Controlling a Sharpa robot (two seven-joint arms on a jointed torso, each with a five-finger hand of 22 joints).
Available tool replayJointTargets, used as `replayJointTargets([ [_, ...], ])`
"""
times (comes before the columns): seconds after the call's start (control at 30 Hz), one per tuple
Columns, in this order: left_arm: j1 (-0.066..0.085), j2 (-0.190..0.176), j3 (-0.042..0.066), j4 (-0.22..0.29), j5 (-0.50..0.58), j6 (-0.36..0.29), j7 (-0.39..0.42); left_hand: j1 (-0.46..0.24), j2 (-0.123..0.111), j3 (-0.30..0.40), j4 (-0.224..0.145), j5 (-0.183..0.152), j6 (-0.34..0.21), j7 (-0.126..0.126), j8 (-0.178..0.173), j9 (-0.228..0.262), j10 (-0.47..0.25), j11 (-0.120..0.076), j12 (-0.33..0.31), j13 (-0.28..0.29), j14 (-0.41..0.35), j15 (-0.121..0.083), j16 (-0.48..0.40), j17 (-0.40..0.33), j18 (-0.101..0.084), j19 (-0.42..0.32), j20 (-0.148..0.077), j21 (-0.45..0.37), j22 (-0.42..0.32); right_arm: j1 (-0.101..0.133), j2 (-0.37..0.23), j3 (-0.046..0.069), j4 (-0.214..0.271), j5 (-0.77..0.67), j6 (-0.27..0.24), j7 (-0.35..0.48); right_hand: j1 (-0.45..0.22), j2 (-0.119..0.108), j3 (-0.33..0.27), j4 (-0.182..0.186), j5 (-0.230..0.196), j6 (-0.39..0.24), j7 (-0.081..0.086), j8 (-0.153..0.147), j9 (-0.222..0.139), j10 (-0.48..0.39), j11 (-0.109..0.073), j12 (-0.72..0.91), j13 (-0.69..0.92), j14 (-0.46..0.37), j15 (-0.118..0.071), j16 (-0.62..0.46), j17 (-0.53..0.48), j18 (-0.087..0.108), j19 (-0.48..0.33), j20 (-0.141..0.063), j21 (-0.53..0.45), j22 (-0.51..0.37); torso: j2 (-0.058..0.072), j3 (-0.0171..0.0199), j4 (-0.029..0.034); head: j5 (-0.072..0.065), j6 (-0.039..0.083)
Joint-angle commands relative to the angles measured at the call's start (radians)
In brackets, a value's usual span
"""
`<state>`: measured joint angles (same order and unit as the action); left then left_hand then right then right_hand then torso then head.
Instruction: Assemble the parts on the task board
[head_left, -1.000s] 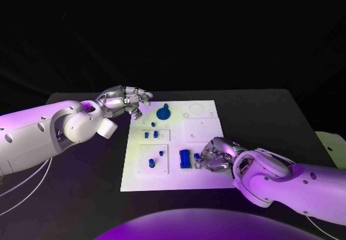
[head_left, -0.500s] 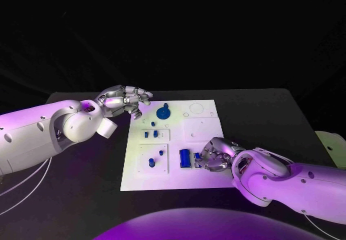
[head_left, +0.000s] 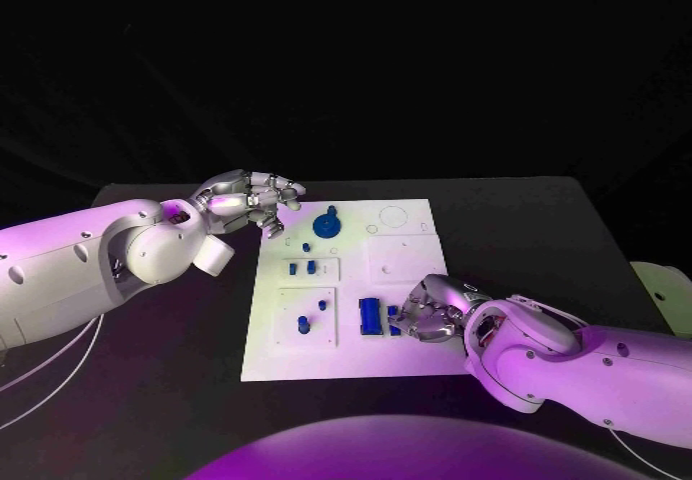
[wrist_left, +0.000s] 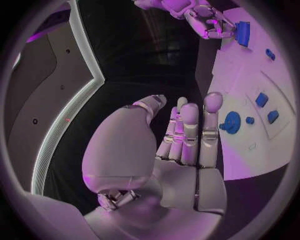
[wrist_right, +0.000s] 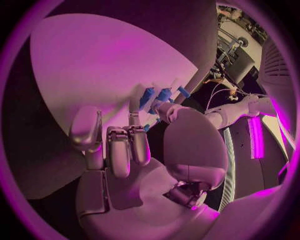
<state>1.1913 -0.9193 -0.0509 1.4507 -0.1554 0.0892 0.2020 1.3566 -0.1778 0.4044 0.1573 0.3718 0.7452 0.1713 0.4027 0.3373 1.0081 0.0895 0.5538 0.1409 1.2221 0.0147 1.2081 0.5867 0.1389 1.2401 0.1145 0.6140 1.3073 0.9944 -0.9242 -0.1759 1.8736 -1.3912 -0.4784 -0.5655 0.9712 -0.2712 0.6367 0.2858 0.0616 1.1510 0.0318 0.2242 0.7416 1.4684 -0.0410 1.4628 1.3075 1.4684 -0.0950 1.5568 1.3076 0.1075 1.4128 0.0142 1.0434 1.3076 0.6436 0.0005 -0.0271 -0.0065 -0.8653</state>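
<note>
Right silver hand (head_left: 428, 312) above white flat task board (head_left: 408, 250), fingers curled above small blue part (head_left: 394, 314), just beside blue rectangular block (head_left: 371, 317). Left silver hand (head_left: 248, 198) off board's far-left corner, fingers apart, holding nothing.

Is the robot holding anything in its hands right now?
The left hand holds nothing, its fingers loosely curled. The right hand has its fingers above a small blue part on the white board; whether it grips it cannot be told.
</note>
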Motion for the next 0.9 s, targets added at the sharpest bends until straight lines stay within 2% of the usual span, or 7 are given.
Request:
replayJointTargets([
  [0.03,0.0,0.001,0.001,0.002,-0.002,0.02,0.003,-0.012,0.0,0.001,0.004,0.007,-0.009,-0.002,0.004,0.001,-0.004,0.001,-0.002,0.0,-0.006,0.002,0.003,-0.001,0.016,0.004,0.006,-0.003,0.048,-0.001,0.0,0.0,0.001,-0.008,0.006,-0.005,-0.008,0.004,-0.013,0.001,0.006,0.004,0.003,-0.007,-0.002,0.047,0.006,-0.003,0.176,0.096,0.002,0.004,0.233,-0.008,0.005,0.004,-0.004,0.056,-0.001,0.0005,0.0,-0.001,-0.001],
  [0.2,0.0,0.001,0.001,0.002,-0.003,0.021,0.002,-0.012,0.0,0.001,0.004,0.007,-0.009,-0.002,0.004,0.001,-0.004,0.001,-0.002,0.0,-0.006,0.002,0.003,-0.001,0.016,0.004,0.006,-0.003,0.048,-0.001,-0.004,0.0,0.003,-0.008,0.009,-0.004,0.0,0.007,-0.022,-0.003,0.012,0.005,0.002,-0.008,-0.004,0.047,0.005,-0.004,0.175,0.097,0.002,0.005,0.234,-0.008,0.005,0.004,-0.005,0.057,-0.001,0.0005,-0.0001,-0.001,-0.002],
  [0.27,0.0,0.001,0.001,0.002,-0.003,0.021,0.002,-0.012,0.0,0.001,0.004,0.007,-0.009,-0.002,0.004,0.001,-0.004,0.001,-0.002,0.0,-0.006,0.002,0.003,-0.001,0.016,0.004,0.006,-0.003,0.048,-0.001,-0.006,0.0,0.003,-0.008,0.012,-0.001,0.026,0.007,-0.023,-0.015,0.017,0.004,0.001,-0.011,-0.007,0.046,0.004,-0.007,0.173,0.096,0.001,0.004,0.233,-0.007,0.005,0.004,-0.008,0.056,-0.001,0.0003,-0.0005,-0.001,-0.002],
  [0.3,0.0,0.001,0.001,0.002,-0.003,0.021,0.001,-0.012,0.0,0.001,0.004,0.007,-0.009,-0.002,0.004,0.001,-0.004,0.001,-0.002,0.0,-0.006,0.002,0.003,-0.001,0.016,0.004,0.006,-0.003,0.048,-0.001,-0.007,0.0,0.003,-0.009,0.014,0.002,0.074,0.0,-0.016,-0.046,0.008,0.002,-0.001,-0.012,-0.008,0.045,0.002,-0.008,0.172,0.096,-0.001,0.003,0.231,-0.007,0.004,0.003,-0.012,0.055,-0.001,0.0001,-0.0007,-0.001,-0.002],
  [0.37,0.0,0.002,0.001,0.001,-0.004,0.022,0.0,-0.012,0.0,0.001,0.004,0.007,-0.009,-0.002,0.004,0.001,-0.004,0.001,-0.002,0.0,-0.006,0.002,0.003,-0.001,0.016,0.004,0.006,-0.003,0.048,-0.001,-0.008,0.0,0.003,-0.009,0.021,0.006,0.109,-0.008,-0.02,-0.067,-0.001,0.003,0.0,-0.014,-0.01,0.043,0.003,-0.013,0.17,0.095,-0.001,0.003,0.23,-0.006,0.002,0.002,-0.017,0.055,-0.001,0.0002,-0.0006,-0.001,-0.002],
  [0.57,0.0,0.002,0.001,0.001,-0.006,0.024,-0.001,-0.012,0.001,0.001,0.004,0.008,-0.009,-0.002,0.005,0.002,-0.005,0.001,-0.002,0.0,-0.006,0.002,0.003,-0.002,0.016,0.005,0.006,-0.002,0.048,-0.002,-0.003,0.0,-0.007,-0.018,0.033,0.013,0.181,-0.013,-0.066,-0.106,-0.01,0.006,-0.001,-0.017,-0.016,0.042,0.002,-0.015,0.169,0.095,-0.001,0.002,0.229,-0.006,0.003,0.002,-0.021,0.056,0.0,0.0008,0.0006,0.0,-0.004],
  [0.9,0.0,0.001,0.001,0.0,-0.006,0.024,-0.002,-0.012,0.001,0.001,0.004,0.008,-0.009,-0.002,0.005,0.002,-0.005,0.001,-0.002,0.0,-0.006,0.002,0.003,-0.002,0.016,0.005,0.006,-0.002,0.048,-0.006,-0.001,0.0,-0.013,-0.033,0.015,0.007,0.184,-0.009,-0.079,-0.102,-0.011,0.009,0.0,-0.018,-0.018,0.043,0.002,-0.013,0.171,0.096,-0.001,0.003,0.231,-0.007,0.004,0.001,-0.018,0.057,-0.001,0.0001,-0.0001,0.0,-0.003],
])
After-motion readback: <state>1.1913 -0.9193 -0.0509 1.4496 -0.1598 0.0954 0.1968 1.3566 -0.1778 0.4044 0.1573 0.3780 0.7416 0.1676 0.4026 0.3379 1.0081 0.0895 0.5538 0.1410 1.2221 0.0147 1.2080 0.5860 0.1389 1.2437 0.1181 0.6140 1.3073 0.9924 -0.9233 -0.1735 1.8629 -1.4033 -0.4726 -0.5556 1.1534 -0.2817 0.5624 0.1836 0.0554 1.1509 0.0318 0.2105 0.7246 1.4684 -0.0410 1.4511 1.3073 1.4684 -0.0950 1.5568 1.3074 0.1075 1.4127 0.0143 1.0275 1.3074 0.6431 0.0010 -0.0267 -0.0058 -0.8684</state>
